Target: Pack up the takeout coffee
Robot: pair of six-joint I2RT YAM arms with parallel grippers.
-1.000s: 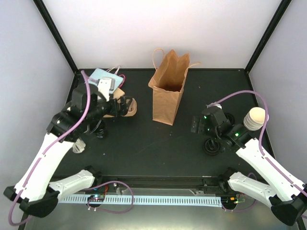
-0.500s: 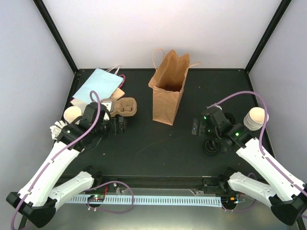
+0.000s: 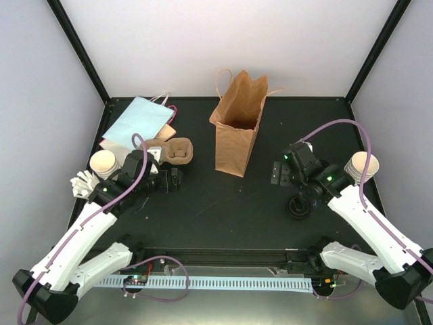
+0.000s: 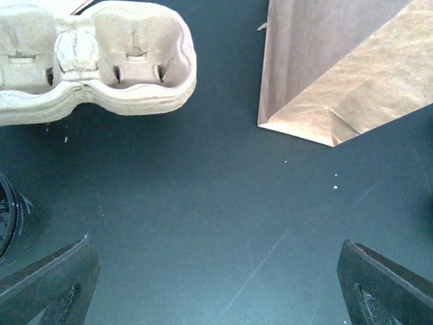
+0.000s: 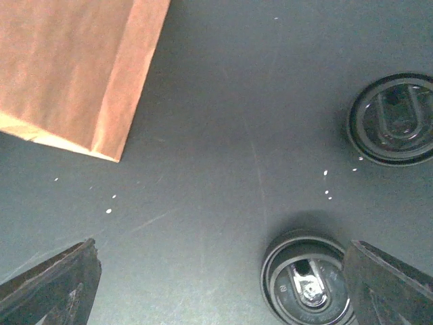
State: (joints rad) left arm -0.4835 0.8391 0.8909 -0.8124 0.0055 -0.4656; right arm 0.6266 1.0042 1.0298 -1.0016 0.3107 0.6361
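**Right wrist and top views, nearest first.** The right gripper (image 5: 218,277) is held above the black table (image 5: 223,135) with its jaws spread wide and nothing between them. A round black plastic lid (image 5: 308,283) lies flat just inside the right-hand finger and off centre, so a small sideways shift toward it is judged necessary before any descent. Since the lid is round, no long axis has to be matched. A second round black lid (image 5: 392,119) lies farther ahead and to the right, apart from the first. A cream-lined paper cup (image 3: 362,166) is seen beside the right forearm, and a second paper cup (image 3: 103,162) beside the left arm. The left gripper (image 3: 170,180), likewise spread and empty, is pointed toward the moulded cardboard cup carrier (image 3: 173,150), well apart from both lids. The right arm is therefore judged the nearer to the lids. Farthest back, the upright brown paper bag (image 3: 237,125) stands open-topped between the arms. No cup or lid is seen inside it.
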